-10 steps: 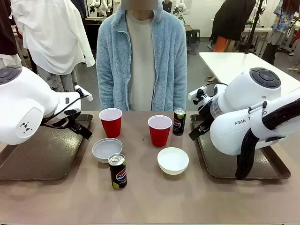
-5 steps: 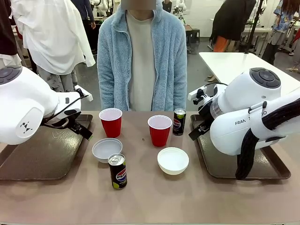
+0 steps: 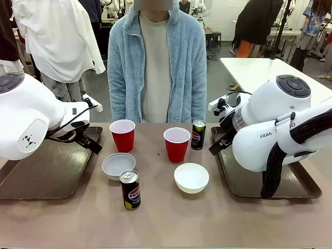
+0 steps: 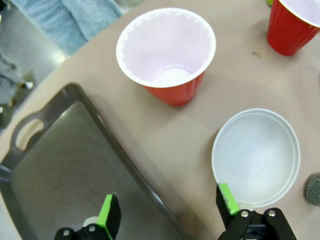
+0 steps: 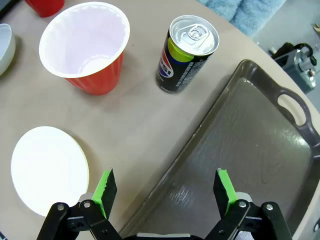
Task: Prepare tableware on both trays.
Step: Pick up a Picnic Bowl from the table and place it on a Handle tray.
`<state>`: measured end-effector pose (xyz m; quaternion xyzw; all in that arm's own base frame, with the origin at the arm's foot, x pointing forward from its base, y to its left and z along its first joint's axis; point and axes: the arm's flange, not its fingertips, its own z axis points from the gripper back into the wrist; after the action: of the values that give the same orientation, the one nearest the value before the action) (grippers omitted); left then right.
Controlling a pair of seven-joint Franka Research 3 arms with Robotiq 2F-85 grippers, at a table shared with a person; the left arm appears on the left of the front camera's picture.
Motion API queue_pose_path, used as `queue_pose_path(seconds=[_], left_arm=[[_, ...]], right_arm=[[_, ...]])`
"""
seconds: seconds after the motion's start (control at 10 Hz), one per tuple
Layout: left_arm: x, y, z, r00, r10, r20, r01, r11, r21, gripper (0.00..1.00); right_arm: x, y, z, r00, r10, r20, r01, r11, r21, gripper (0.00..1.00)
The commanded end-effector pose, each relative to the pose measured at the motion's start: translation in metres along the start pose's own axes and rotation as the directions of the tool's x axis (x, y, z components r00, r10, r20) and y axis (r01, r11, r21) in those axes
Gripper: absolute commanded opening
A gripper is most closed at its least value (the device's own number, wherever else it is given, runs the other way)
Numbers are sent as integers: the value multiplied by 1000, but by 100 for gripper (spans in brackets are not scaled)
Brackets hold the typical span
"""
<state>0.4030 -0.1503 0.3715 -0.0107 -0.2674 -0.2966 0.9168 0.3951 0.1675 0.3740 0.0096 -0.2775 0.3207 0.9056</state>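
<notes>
Comparing with a second ago, you have no movement to log: both arms hold position. Left gripper and right gripper stand spread and empty above the tray edges. Cups, bowls and cans sit on the table between bare trays; loading, I judge, hasn't begun.

Pepsi logo on near can; "FRAN" on right arm
</notes>
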Motion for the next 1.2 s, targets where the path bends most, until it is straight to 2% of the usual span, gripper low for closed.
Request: queue_pose_path(seconds=[0.0,0.1,0.2,0.3,0.4,0.5,0.6,0.7,0.8,0.9,1.0,1.1], left_arm=[[0,0,0,1000,0,0,0,1000,0,100],[-23,-4,37,1000,-14,-26,13,998,-57,100],[-56,-5,74,999,-29,-43,24,994,-109,100],[-87,-9,88,993,-28,-116,9,987,-159,100],[-110,-12,94,981,-21,-191,-20,978,-208,100],[-122,-16,101,970,-16,-242,-46,968,-246,100],[-135,-31,107,956,-47,-290,-39,959,-281,100],[-145,-43,119,951,-34,-309,-48,966,-253,100],[-131,-41,128,980,24,-196,-59,983,-172,100],[-39,-2,110,950,-41,-309,-48,960,-276,100],[-39,-2,110,950,-41,-309,-48,960,-276,100],[-39,-2,110,950,-41,-309,-48,960,-276,100]], right_arm=[[-5,16,27,1000,17,19,-18,999,49,100],[-23,29,64,1000,21,-5,-21,999,47,100],[-53,40,104,998,-2,-70,7,998,70,100],[-85,44,130,987,-22,-160,43,991,130,100],[-113,46,147,965,-56,-255,88,990,112,100],[-139,50,152,931,-96,-352,150,980,129,100],[-149,54,149,910,-105,-401,183,970,161,100],[-163,61,141,883,-89,-462,201,960,198,100],[-147,52,126,887,-25,-462,78,993,94,100],[-54,34,167,902,-70,-426,150,976,158,100],[-54,34,167,902,-70,-426,150,976,158,100],[-63,35,171,878,-61,-475,148,978,147,100]])
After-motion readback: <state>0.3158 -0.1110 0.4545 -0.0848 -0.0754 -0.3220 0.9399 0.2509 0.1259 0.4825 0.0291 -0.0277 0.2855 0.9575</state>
